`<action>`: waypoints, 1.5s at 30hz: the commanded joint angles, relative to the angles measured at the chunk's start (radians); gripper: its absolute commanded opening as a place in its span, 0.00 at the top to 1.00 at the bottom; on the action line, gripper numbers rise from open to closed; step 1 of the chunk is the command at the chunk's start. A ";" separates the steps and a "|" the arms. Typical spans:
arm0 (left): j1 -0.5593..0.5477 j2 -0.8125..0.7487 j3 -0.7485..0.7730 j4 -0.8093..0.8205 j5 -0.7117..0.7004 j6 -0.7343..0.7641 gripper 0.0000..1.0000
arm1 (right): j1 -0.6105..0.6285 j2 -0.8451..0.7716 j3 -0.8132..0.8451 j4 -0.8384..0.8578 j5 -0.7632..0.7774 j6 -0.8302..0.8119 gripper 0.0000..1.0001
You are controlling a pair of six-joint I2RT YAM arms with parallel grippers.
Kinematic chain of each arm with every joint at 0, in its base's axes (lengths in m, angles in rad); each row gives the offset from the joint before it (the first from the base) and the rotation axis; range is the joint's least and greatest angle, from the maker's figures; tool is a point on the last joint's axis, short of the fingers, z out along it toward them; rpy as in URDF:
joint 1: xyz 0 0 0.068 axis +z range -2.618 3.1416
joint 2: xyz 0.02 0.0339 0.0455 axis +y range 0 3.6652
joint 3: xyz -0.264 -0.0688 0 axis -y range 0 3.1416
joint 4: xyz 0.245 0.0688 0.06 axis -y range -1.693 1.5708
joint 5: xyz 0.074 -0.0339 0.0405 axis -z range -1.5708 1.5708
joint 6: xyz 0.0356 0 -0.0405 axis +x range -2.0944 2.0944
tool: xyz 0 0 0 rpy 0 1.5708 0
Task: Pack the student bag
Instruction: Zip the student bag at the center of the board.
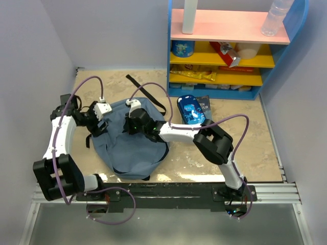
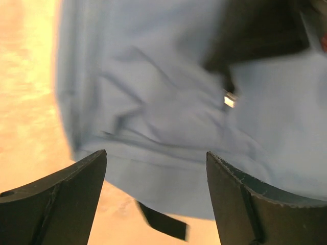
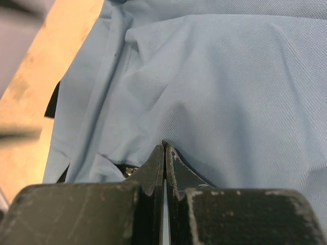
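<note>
- Student bag point(image 1: 134, 138) lies flat on the table point(image 1: 240, 148), left of centre, with both arms reaching in over it.
- Progress, as I judge it, is at the very start. The student bag looks limp and slack, nothing bulges inside, and no mouth is held apart in any view.
- A blue printed pouch point(image 1: 190, 109) and a dark booklet point(image 1: 205, 102) lie outside it on the table, just beside each other near the foot of the shelf unit point(image 1: 219, 31). They are probably what has to go in.
- So the work left is to find and spread the opening, load the items and close up.
- Its long axis runs roughly from far to near, leaning a little to the right at the near end.
- The rounded end points toward the arm bases, and a black strap point(image 1: 148, 92) trails off the far end toward the back wall.
- Which way the opening faces I cannot tell.
- Left gripper point(image 2: 156, 158): jaws wide apart and holding nothing, hovering over the bag's left edge.
- Right gripper point(image 3: 164, 149): fingers pressed fully together, tips right at the blue fabric on the far part of the bag (whether a fold is pinched between them cannot be made out).
</note>
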 commanded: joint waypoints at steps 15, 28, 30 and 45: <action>-0.156 -0.031 -0.228 0.259 0.013 -0.225 0.15 | -0.022 -0.035 -0.004 0.013 -0.002 0.034 1.00; -0.204 -0.026 -0.348 0.324 -0.067 -0.251 0.18 | -0.022 -0.050 -0.024 0.033 -0.002 0.045 1.00; -0.205 -0.029 -0.356 0.343 -0.105 -0.255 0.24 | -0.020 -0.052 -0.022 0.033 -0.002 0.045 1.00; -0.205 -0.092 -0.308 0.365 -0.194 -0.330 1.00 | -0.022 -0.061 0.037 -0.027 0.055 -0.012 1.00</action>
